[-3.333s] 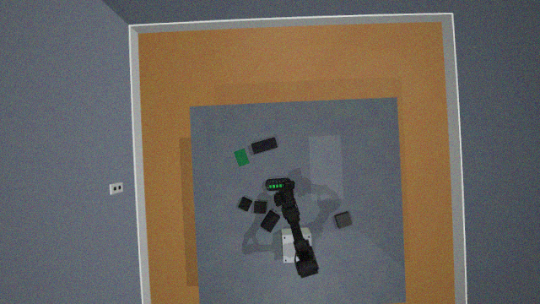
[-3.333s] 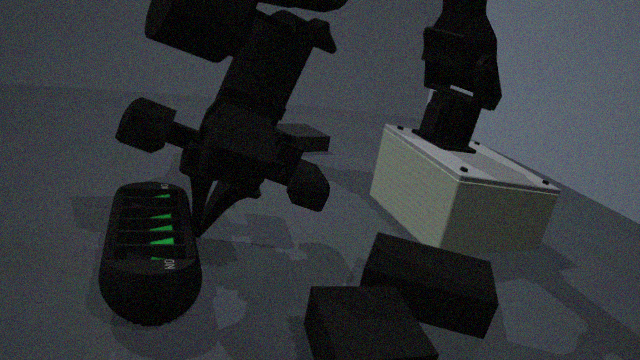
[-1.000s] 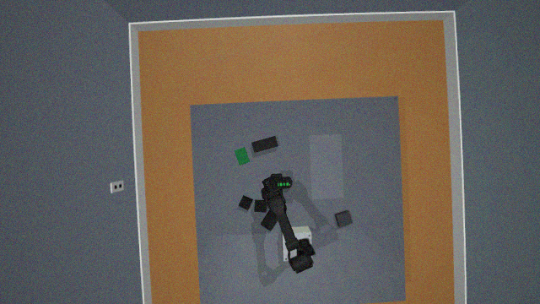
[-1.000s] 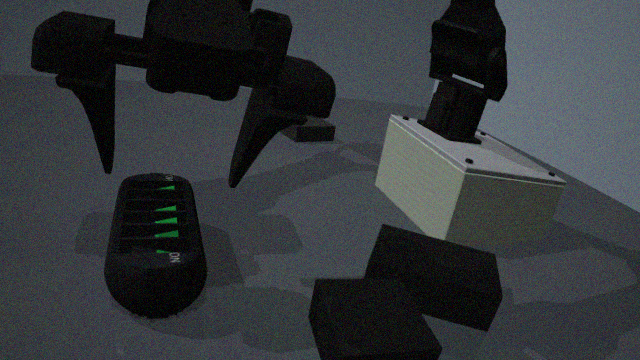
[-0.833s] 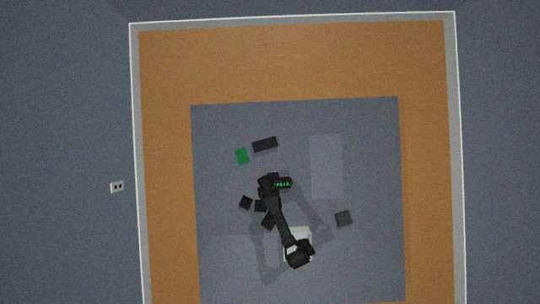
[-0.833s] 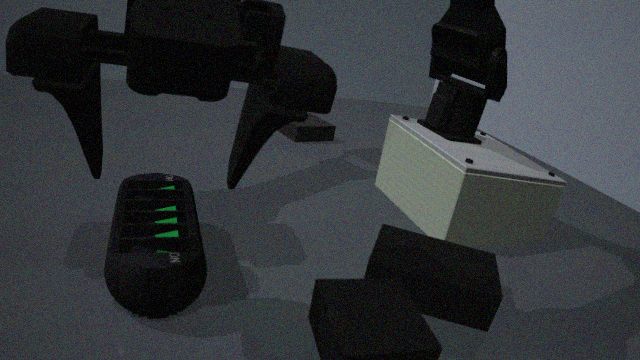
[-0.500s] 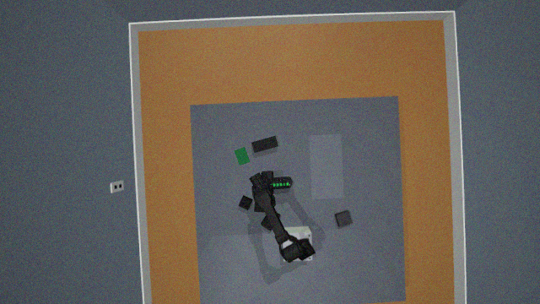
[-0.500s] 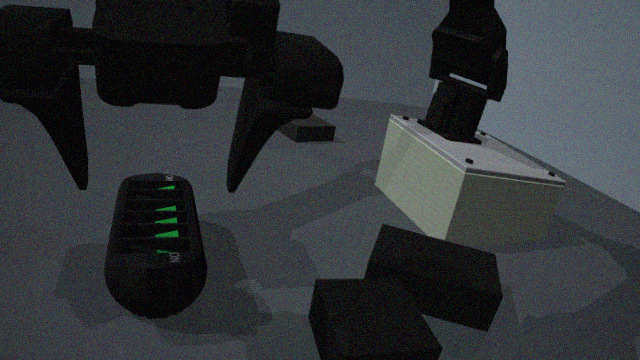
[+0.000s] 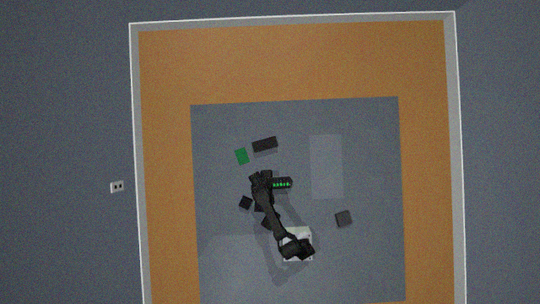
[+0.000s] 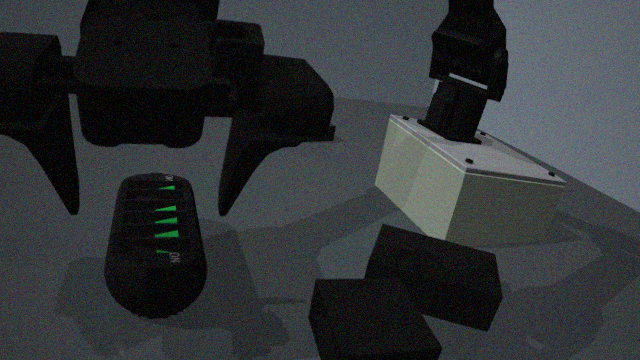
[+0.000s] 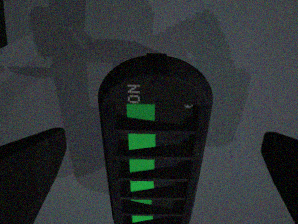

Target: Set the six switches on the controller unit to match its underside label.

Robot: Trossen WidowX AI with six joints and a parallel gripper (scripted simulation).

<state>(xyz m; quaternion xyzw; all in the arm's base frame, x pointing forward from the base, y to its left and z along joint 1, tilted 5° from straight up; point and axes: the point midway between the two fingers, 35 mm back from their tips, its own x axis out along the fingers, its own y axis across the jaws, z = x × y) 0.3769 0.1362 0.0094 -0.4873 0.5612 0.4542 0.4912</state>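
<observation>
The dark grey controller unit (image 9: 282,181) (image 10: 150,280) (image 11: 165,80) sits on the bench, switch side up. Six green rocker ends show in a row in the wrist view, all on the ON-marked side. The fifth from the top is only a thin sliver; the others look wider. How each rocker is tilted is hard to tell, and the numbers are too dim to read. The label on the underside is hidden. My gripper (image 10: 148,215) (image 11: 165,140) is wide open and empty, pointing down over the unit, one finger to each side, with gaps between fingers and unit.
The arm rises from a pale box (image 9: 297,230) (image 10: 415,175). Dark blocks (image 10: 375,320) (image 10: 435,280) lie between the unit and that box. A long dark block (image 9: 265,144), a green plate (image 9: 242,156), a small dark block (image 9: 245,203) and a grey block (image 9: 343,219) lie around.
</observation>
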